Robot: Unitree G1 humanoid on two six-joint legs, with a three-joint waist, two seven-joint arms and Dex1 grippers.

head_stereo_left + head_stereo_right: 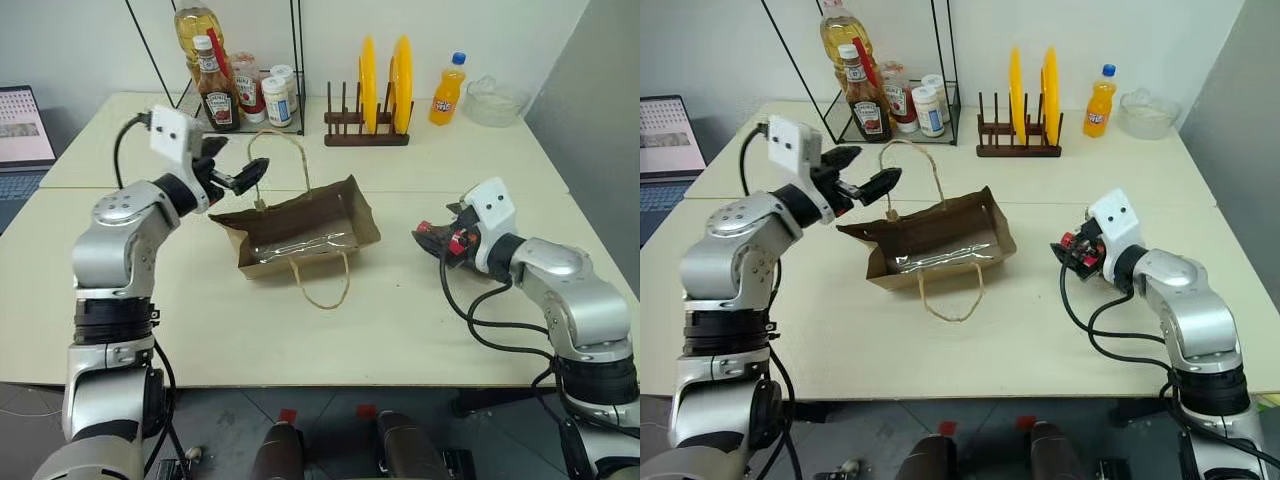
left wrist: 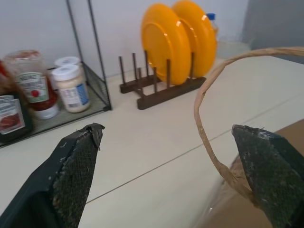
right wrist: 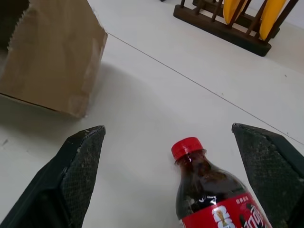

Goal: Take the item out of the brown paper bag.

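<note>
- Brown paper bag [image 1: 300,228]: creased kraft paper, standing upright on the pale smooth table [image 1: 400,320], mouth open; something clear and glossy along its inner fold; thin tan twine handles, one loop arched up, the other flat on the tabletop.
- Left gripper [image 1: 232,166]: two black fingers with coarse, gritty pads, spread wide, level, just beside the raised twine loop; nothing pinched.
- Small cola bottle [image 3: 213,199]: dark liquid, red cap, red label, out of the bag, lying between the fingers of the right gripper [image 1: 432,238], well right of the bag.
- Right gripper fingers spread wide either side of the bottle, no pad seen pressing it.
- Behind, well clear: black wire rack [image 1: 245,100] with ketchup bottle [image 1: 216,90] and white-capped jars; dark wooden plate rack [image 1: 365,130] holding two upright yellow plates; orange soda bottle [image 1: 447,92]; clear glass bowl [image 1: 492,102]; laptop [image 1: 22,140] at the far left.
</note>
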